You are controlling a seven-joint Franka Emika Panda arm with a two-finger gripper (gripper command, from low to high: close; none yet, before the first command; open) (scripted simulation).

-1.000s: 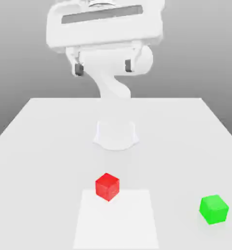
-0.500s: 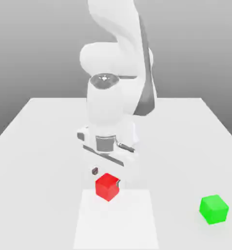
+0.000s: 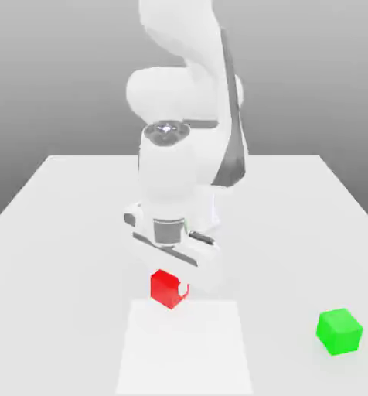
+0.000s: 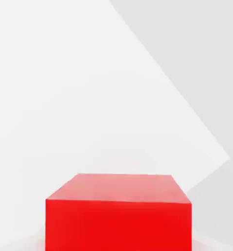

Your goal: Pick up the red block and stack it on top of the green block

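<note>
My gripper [image 3: 170,288] stood clamped, apparently, on the red block [image 3: 166,288] at the table's [image 3: 63,232] middle, while the green block [image 3: 339,331] waited well apart toward the exterior view's right, nearer the camera.

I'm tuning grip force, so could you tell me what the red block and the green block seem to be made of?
Red block: looks like plain matte plastic or painted wood; flat, even colour, no gloss, grain or markings, crisp edges in the hand view. Green block: same matte, unmarked, uniform look, so probably the same stuff. As these are simulator renders, neither look settles the material.
</note>
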